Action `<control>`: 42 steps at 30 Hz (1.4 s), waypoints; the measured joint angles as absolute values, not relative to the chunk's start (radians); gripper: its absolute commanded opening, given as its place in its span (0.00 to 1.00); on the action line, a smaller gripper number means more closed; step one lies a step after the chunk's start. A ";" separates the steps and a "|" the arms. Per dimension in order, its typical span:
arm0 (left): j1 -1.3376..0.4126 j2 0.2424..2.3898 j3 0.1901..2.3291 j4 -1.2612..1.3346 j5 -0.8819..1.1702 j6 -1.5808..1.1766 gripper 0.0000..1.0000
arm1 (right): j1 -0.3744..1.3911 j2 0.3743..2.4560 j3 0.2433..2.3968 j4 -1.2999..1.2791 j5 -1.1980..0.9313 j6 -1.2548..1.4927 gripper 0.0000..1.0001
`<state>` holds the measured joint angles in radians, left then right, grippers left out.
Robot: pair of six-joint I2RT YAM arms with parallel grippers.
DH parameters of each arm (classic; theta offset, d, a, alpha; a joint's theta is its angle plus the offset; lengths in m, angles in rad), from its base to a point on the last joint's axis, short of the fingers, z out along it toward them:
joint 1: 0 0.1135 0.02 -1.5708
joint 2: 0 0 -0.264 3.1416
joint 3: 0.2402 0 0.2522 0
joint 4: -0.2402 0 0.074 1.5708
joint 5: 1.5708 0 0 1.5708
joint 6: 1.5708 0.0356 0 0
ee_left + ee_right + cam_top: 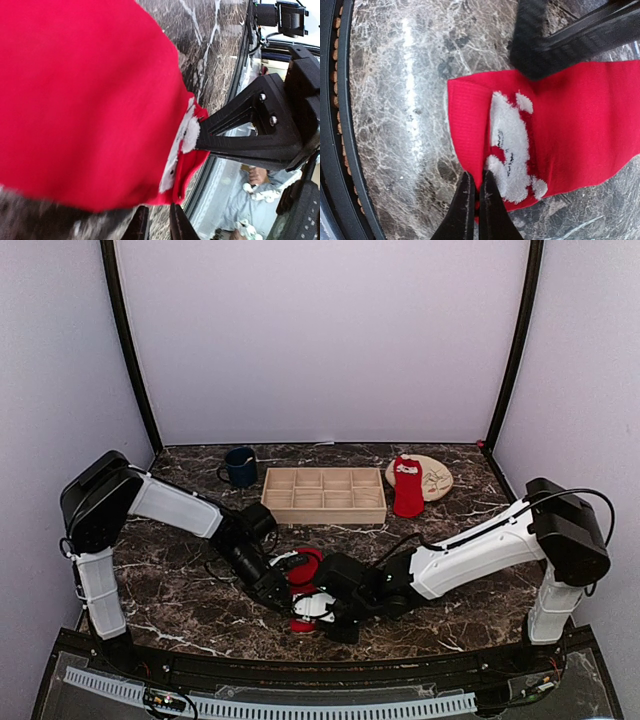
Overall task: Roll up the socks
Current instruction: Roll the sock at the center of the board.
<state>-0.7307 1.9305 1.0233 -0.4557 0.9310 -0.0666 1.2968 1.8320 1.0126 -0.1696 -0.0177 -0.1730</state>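
One red sock (305,570) with a white print lies on the marble near the front, between my two grippers. In the left wrist view this sock (90,100) fills much of the left side of the frame. My left gripper (159,220) sits just below its hem, jaws a little apart with only marble between them. My right gripper (475,182) is shut on the sock's (570,120) cuff edge beside the white print. From above, the left gripper (283,592) and right gripper (318,608) meet at the sock. A second red sock (407,490) lies flat at the back right, partly over the plate.
A wooden compartment tray (324,508) stands behind the grippers. A dark blue mug (240,467) is to its left and a round tan plate (436,478) to its right. The table's black front rim (335,150) runs close to the sock.
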 measured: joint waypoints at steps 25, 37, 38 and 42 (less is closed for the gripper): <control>-0.838 1.257 0.567 0.086 0.314 -0.247 0.16 | 1.115 2.006 1.324 -0.519 -0.392 -0.137 0.02; -0.963 1.131 0.482 0.132 0.081 -0.201 0.10 | 1.058 2.093 1.433 -0.620 -0.547 -0.118 0.03; -0.973 1.112 0.474 0.134 0.067 -0.194 0.10 | 1.056 2.098 1.438 -0.627 -0.558 -0.117 0.03; -1.009 1.078 0.466 0.138 0.033 -0.167 0.09 | 1.048 2.118 1.460 -0.648 -0.594 -0.117 0.03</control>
<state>-1.0092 1.0782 0.4660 0.1379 0.0326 -0.1665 1.0481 2.1178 1.4597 -0.6483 -0.5938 -0.1169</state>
